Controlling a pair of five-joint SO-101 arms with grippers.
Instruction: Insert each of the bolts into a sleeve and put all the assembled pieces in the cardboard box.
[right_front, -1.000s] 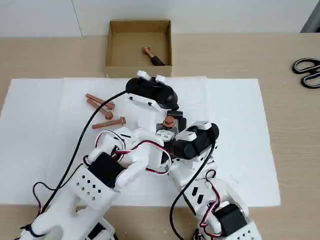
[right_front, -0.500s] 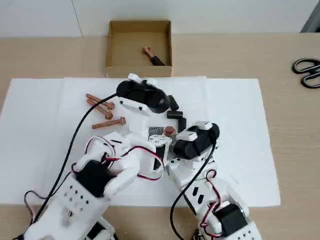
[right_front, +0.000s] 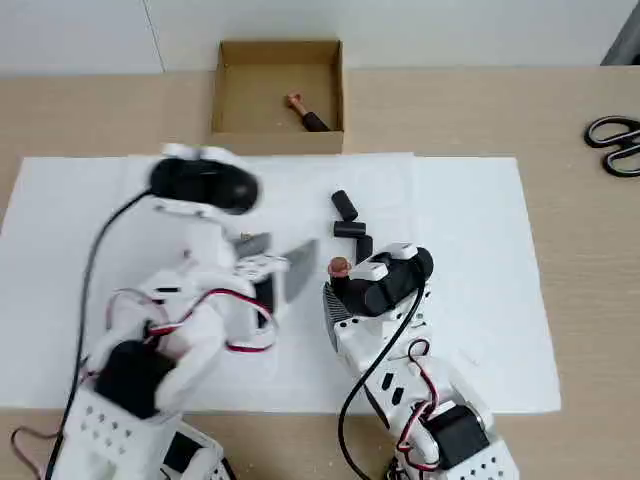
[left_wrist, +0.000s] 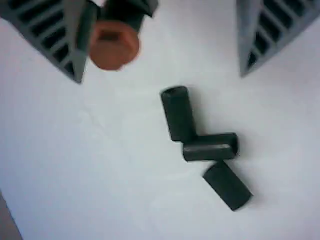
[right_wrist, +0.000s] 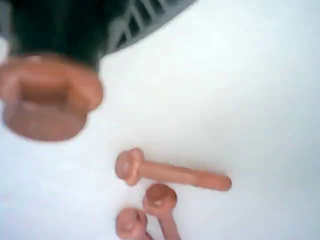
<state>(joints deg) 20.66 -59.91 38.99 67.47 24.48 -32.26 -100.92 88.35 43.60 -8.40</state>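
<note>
The right gripper (right_front: 340, 276) is clenched on the bolt-and-sleeve assembly (right_front: 338, 266) near the centre of the white sheet (right_front: 480, 330); the left gripper (right_front: 280, 262) stands released beside it. The assembly is judged rigid, light and smooth: grip its dark barrel and keep it level, lest the parts separate. Three loose sleeves (right_front: 349, 222) lie between it and the cardboard box (right_front: 216, 95).

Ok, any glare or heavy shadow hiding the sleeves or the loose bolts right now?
High view: even light, no glare on the white sheet, the three sleeves easy to see. Left wrist view: the sleeves cast only soft shadows. Right wrist view: the three loose bolts lie in even light; the held assembled piece looms close to the lens.
</note>
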